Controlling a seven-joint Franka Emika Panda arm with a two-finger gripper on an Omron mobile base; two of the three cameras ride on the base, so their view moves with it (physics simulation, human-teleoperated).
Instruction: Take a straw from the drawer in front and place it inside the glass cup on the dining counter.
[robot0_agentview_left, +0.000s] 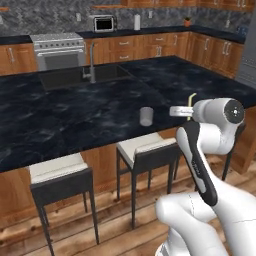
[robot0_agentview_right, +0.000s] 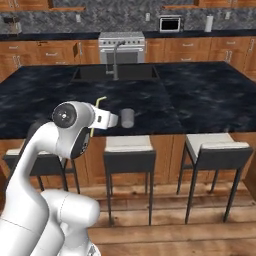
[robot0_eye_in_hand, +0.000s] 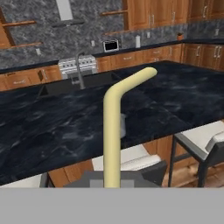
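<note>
Hand view | claw (robot0_eye_in_hand: 114, 181) clamped on straw (robot0_eye_in_hand: 113, 131) | glass cup (robot0_agentview_left: 146, 116) on dining counter (robot0_agentview_left: 60, 120), nothing visible inside

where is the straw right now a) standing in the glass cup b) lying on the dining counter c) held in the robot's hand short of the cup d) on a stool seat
c: the straw rises from the shut hand near the dining counter's front edge, while the glass cup stands apart on the marble with nothing in it.
</note>
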